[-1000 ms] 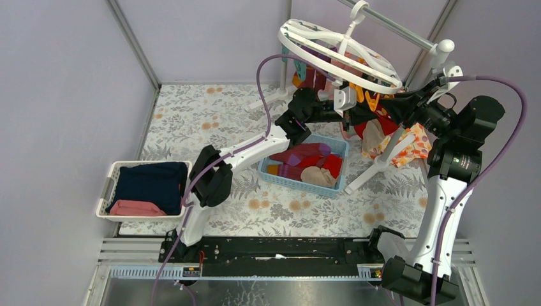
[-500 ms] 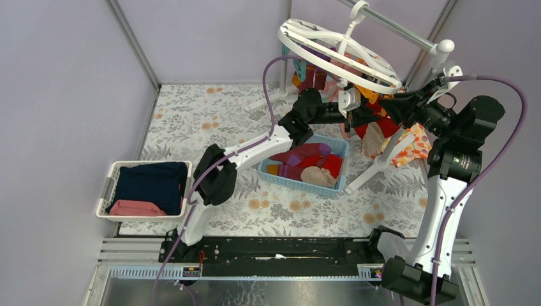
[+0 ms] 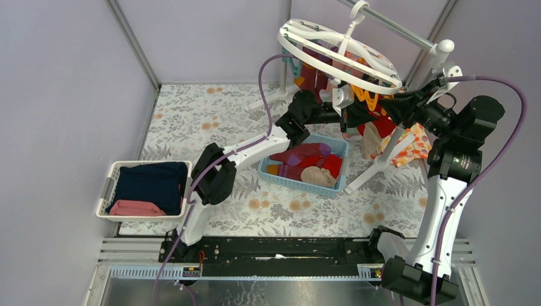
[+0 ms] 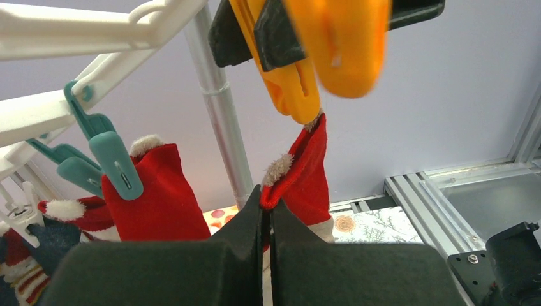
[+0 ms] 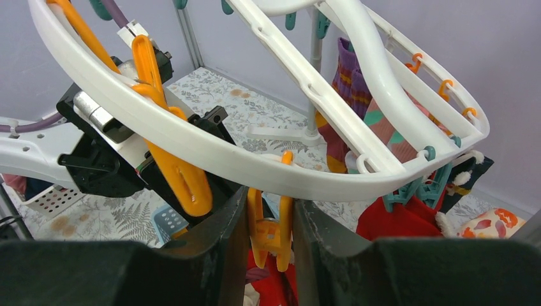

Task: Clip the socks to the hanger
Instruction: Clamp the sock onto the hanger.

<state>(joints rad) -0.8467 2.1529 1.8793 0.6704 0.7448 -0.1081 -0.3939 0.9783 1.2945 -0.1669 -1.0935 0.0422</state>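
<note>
The white oval hanger [image 3: 306, 51] hangs from the rack at the back, and its ring [image 5: 191, 137] crosses the right wrist view. My left gripper [image 4: 266, 197] is shut on the cuff of a red sock [image 4: 306, 178], held up under the ring. The sock's top tip reaches the lower end of an orange clip [image 4: 293, 89]. My right gripper [image 5: 269, 210] is shut on that orange clip [image 5: 271, 226], its fingers pressing the clip's two sides. Another red sock [image 4: 153, 191] hangs from a teal clip [image 4: 111, 162]. More socks lie in the blue basket [image 3: 335, 169].
The rack's grey pole [image 4: 220, 108] stands just behind the held sock. An orange floral cloth [image 3: 415, 143] lies by the right arm. A white basket [image 3: 108, 185] with navy and pink cloth sits at the left. Several clipped socks hang on the ring's far side [image 5: 348, 70].
The left gripper has shifted slightly under the ring with the red sock, and the hanger has rocked a little. Both grips are unchanged.
</note>
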